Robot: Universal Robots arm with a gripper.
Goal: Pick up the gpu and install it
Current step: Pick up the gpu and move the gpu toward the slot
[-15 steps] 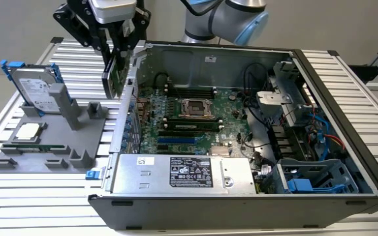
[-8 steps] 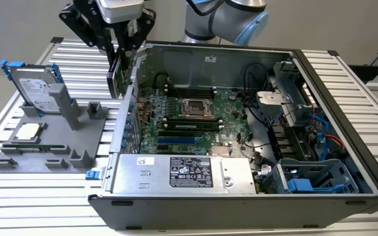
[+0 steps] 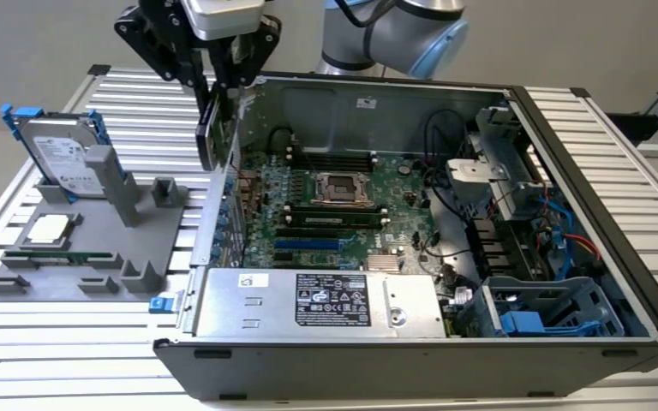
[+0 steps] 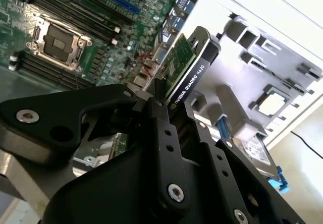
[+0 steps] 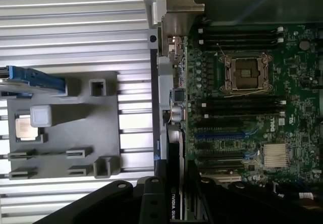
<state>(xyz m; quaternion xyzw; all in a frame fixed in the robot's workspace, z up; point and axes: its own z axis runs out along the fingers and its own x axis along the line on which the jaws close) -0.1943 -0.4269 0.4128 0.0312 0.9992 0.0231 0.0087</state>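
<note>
The pick-up looks done, and the step in hand is carrying the card to the machine. The tool [image 3: 224, 81] is clamped on the upper end of the gpu [image 3: 206, 128], pinching it across both faces. The card hangs upright below it, touching nothing that I can see.

The card is over the open computer case [image 3: 397, 368], right at the case wall on the exterior view's left, the one lined with ports, and partly above that wall's rim. Outside the case, beyond the same wall, the grey parts holder [image 3: 89, 248] lies on the slatted surface [image 3: 66, 342] with the hard drive [image 3: 61, 154] standing in it. The card is well clear of both.

Inside the case the motherboard [image 3: 341, 197] lies flat, and the long blue slot [image 5: 219, 133] on it has nothing plugged in. I take that slot to be the card's seat.

In the first wrist view the card shows edge-on, running along the case wall and across the line of the slot. By my reckoning, seating it calls for three things:
- turning the card until its contact edge lies along the slot;
- bringing the metal bracket against the case's port wall;
- pressing straight down.

A card that goes in tilted or off the line would likely jam on the slot's lip or on parts nearby.
</note>
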